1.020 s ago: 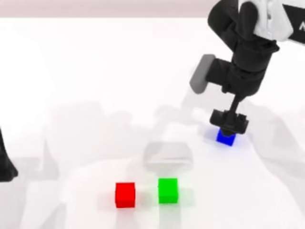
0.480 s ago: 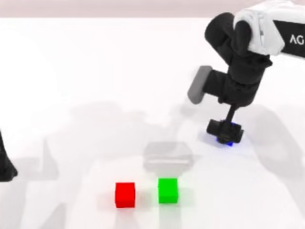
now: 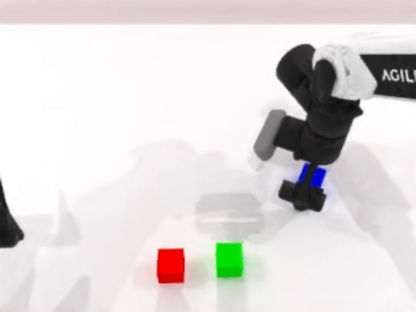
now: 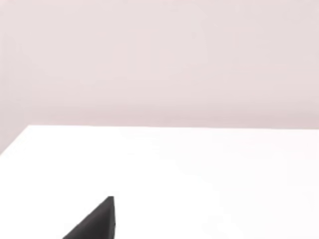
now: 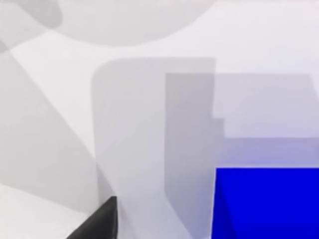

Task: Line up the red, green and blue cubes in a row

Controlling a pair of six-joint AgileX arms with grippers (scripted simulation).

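The red cube [image 3: 170, 265] and the green cube [image 3: 229, 259] sit side by side near the front of the table, a small gap between them. The blue cube [image 3: 313, 175] lies farther back on the right, partly hidden under my right arm. My right gripper [image 3: 301, 195] is low at the blue cube's front side. In the right wrist view the blue cube [image 5: 266, 204] looms large and close. One black finger [image 5: 102, 221] stands well apart from it, and the gripper is in front of it, not around it. My left arm [image 3: 8, 227] is parked at the left edge.
A grey camera block [image 3: 268, 134] juts from the right wrist toward the table's middle. The left wrist view shows only bare white table [image 4: 199, 169] and a pale wall behind it.
My right arm has dropped lower and its gripper has shifted toward the table's front. The blue cube, first just under the fingers, now shows behind them. Red and green cubes have not moved.
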